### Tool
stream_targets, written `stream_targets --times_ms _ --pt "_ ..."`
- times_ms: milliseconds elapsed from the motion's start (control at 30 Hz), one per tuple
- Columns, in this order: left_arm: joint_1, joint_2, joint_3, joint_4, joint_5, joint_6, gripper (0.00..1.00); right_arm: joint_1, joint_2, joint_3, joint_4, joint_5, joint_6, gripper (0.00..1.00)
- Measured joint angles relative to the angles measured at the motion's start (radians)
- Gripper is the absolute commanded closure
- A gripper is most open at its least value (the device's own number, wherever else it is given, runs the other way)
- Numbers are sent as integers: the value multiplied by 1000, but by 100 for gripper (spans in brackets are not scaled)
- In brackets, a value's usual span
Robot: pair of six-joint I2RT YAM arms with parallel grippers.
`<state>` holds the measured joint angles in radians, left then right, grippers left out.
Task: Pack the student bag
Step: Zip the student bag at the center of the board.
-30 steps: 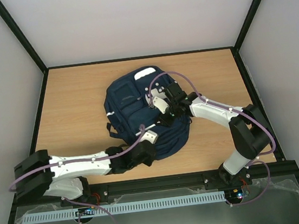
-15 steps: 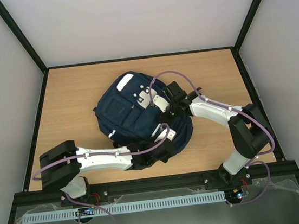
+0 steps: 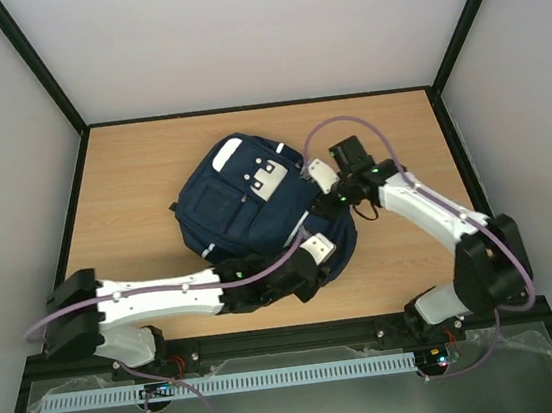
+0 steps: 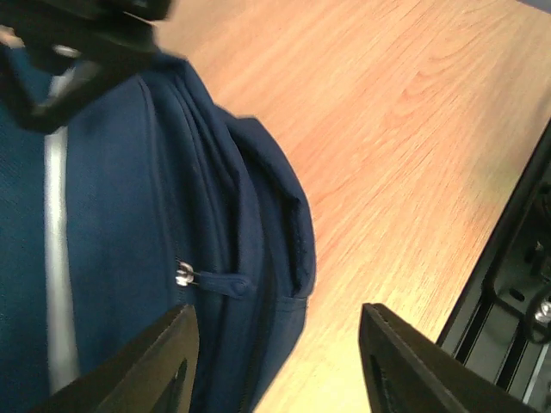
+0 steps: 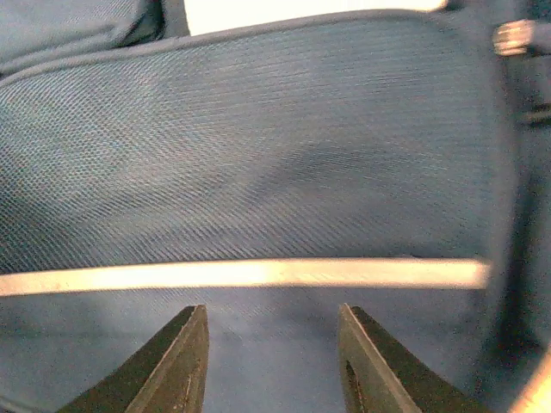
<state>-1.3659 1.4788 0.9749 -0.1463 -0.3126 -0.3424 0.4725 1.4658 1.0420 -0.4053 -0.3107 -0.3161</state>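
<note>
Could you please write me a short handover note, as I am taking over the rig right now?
Left gripper: open and holding nothing, at the near right edge of the student bag. A zipper pull sits just ahead of its fingers.
Right gripper: open and holding nothing, close over the bag's fabric by a white stripe.
Bag: lies in the middle of the table, front pockets up.
Done: I cannot tell what is inside, nor whether the zip is fully shut.
Left: check the contents and the zip before going on.
</note>
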Motion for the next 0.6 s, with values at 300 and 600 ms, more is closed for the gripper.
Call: stream_targets --times_ms 300,600 --pt "130 -182 106 -158 18 182 29 -38 -342 -97 -114 82 -65 54" --pt "336 -175 38 -145 51 243 21 27 -357 -183 -251 -17 -127 45"
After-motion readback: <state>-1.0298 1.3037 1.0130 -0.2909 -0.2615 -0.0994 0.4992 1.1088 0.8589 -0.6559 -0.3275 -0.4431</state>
